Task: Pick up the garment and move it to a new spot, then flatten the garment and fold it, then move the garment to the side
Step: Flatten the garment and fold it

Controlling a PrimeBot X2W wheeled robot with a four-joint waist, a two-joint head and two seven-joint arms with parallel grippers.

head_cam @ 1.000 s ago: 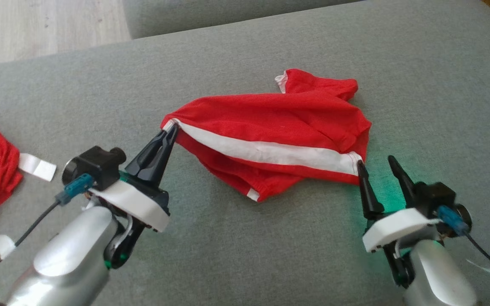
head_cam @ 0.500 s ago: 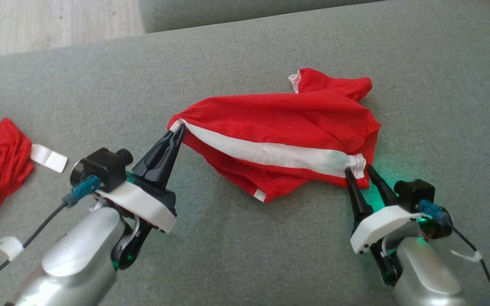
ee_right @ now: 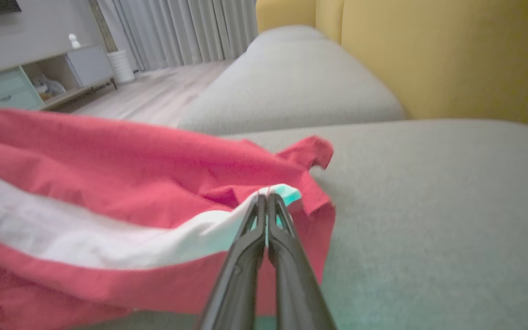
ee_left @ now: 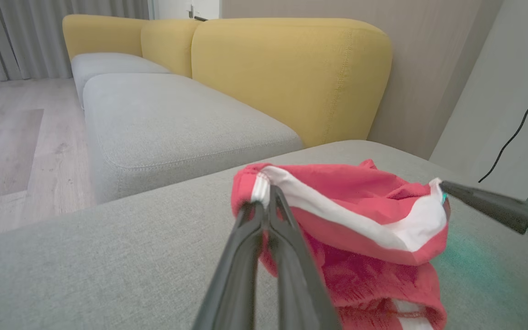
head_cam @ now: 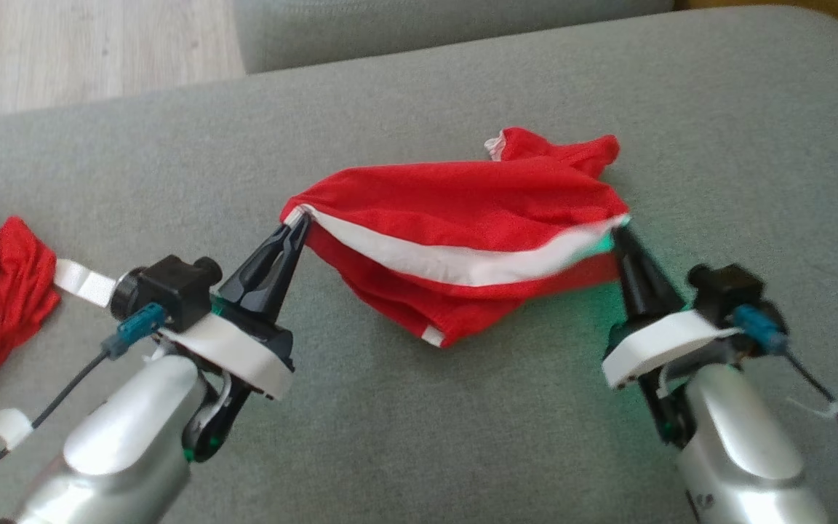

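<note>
Our left gripper (head_cam: 301, 220) and right gripper (head_cam: 617, 233) each pinch one end of the white band (head_cam: 459, 268) on the garment (head_cam: 463, 202), so we should raise both together, evenly.

We count two hands, the left hand (head_cam: 301, 218) and the right hand (head_cam: 617, 231), each with two dark fingers (head_cam: 266, 262). There are two red pieces of clothing: one garment (head_cam: 463, 204) strung between the hands, carrying a single white band (head_cam: 448, 263), and a second red garment (head_cam: 22, 284) out beyond the left hand's outer side. Grey seats number three: the near cushion (head_cam: 419, 422) under the hands and two farther cushions (head_cam: 404, 25) ahead of them. We count three yellow backrests (ee_left: 291, 78).
</note>
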